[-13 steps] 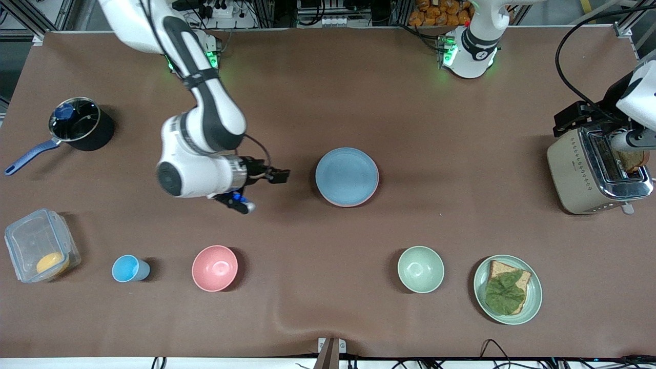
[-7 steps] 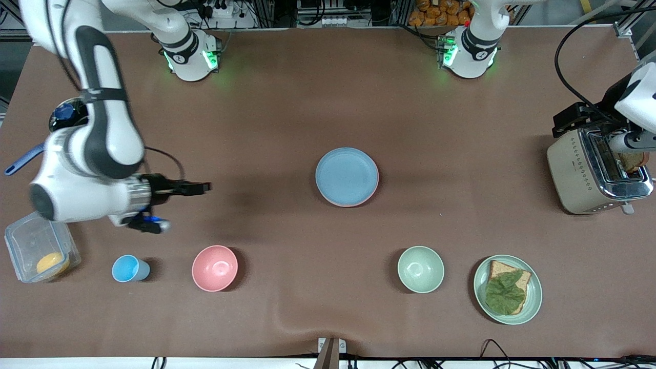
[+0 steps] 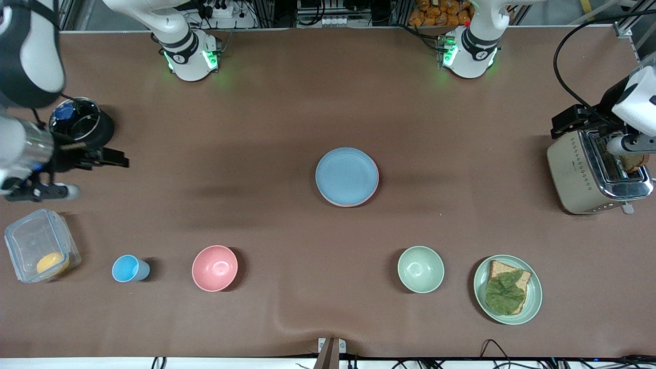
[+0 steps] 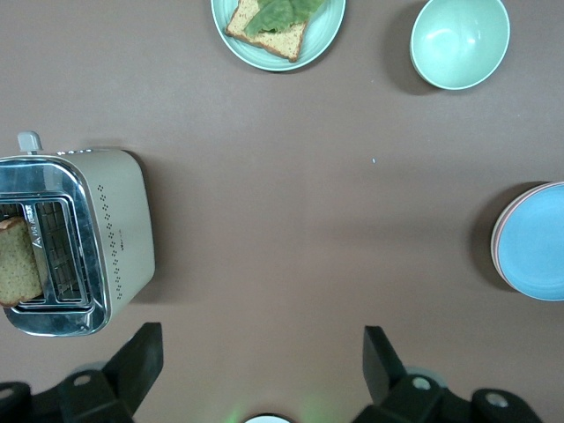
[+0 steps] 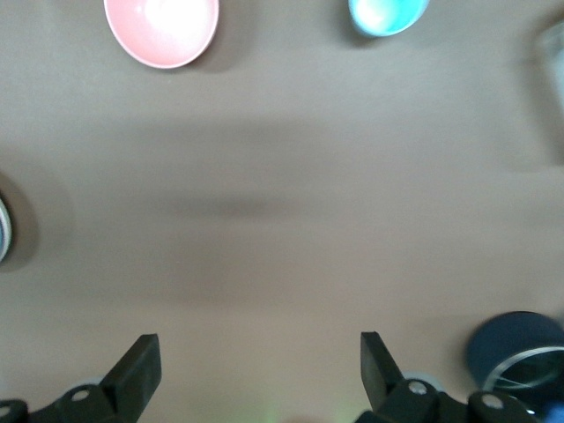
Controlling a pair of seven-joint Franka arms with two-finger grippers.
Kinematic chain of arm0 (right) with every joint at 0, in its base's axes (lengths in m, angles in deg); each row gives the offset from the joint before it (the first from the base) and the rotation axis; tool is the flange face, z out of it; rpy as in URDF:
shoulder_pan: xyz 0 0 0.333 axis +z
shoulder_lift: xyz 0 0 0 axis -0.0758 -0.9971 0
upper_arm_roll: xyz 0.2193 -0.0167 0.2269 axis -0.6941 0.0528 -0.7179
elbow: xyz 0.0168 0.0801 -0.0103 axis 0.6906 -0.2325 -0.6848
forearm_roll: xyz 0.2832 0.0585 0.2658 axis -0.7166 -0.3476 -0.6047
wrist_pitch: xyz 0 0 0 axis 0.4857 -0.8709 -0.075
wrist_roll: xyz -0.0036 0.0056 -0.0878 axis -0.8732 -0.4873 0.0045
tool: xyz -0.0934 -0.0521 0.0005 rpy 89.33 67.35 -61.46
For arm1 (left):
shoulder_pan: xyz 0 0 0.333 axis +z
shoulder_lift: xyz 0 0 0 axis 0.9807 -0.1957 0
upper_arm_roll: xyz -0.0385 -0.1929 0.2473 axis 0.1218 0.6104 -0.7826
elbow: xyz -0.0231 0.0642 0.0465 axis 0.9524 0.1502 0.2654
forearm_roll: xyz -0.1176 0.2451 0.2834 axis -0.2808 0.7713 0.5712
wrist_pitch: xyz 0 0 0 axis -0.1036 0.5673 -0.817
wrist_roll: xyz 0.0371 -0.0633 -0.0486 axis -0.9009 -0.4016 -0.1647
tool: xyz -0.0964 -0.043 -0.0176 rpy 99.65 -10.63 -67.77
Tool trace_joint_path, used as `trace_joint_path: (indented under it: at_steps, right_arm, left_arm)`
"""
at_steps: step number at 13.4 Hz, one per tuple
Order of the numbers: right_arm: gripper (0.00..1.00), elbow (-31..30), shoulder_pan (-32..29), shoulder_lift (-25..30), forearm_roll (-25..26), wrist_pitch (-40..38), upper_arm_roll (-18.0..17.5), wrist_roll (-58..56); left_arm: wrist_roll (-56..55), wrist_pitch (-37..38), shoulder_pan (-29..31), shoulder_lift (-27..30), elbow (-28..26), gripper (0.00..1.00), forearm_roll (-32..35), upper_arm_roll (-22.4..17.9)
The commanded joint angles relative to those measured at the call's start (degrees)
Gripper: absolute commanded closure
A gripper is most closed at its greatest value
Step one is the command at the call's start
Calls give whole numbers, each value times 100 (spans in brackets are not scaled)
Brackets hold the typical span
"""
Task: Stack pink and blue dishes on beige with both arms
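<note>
The light blue plate (image 3: 347, 176) lies mid-table on the pink plate (image 3: 375, 188), of which only a thin rim shows. No beige plate is visible. In the left wrist view the blue plate (image 4: 539, 242) and the pink rim (image 4: 495, 244) sit at the frame's edge. My right gripper (image 3: 115, 158) is open and empty, over the table beside the dark pot at the right arm's end. Its fingers (image 5: 141, 366) show only bare cloth between them in its wrist view (image 5: 259, 345). My left gripper (image 3: 568, 122) hangs open and empty (image 4: 260, 339) beside the toaster.
A toaster (image 3: 594, 171) holding a bread slice stands at the left arm's end. Along the front-camera edge stand a clear box (image 3: 38, 245), a blue cup (image 3: 128, 268), a pink bowl (image 3: 214, 268), a green bowl (image 3: 421, 269) and a green plate (image 3: 533, 302) with bread. A dark pot (image 3: 84, 125) stands near the right gripper.
The right arm has swung away from the plate stack toward its own end of the table, its gripper staying open. The left arm and the plates have barely moved.
</note>
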Motion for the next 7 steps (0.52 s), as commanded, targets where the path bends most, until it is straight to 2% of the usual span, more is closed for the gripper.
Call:
trace_joint_path:
  at_steps: [1, 3, 4, 7]
  right_arm:
    - [0, -286, -441, 612, 414, 19, -549, -40]
    - [0, -286, -984, 745, 432, -52, -1189, 74]
    - [0, -277, -1118, 746, 450, -52, -1332, 127]
    - [0, -251, -1102, 763, 547, -52, -1333, 146]
  left_arm:
    - [-15, 20, 15, 21, -8, 0, -110, -14]
    - [11, 20, 6, 47, 1, 0, -110, -14]
    - [46, 20, 15, 47, 1, 0, -110, -14]
    - [72, 37, 6, 91, 19, 0, -110, 3]
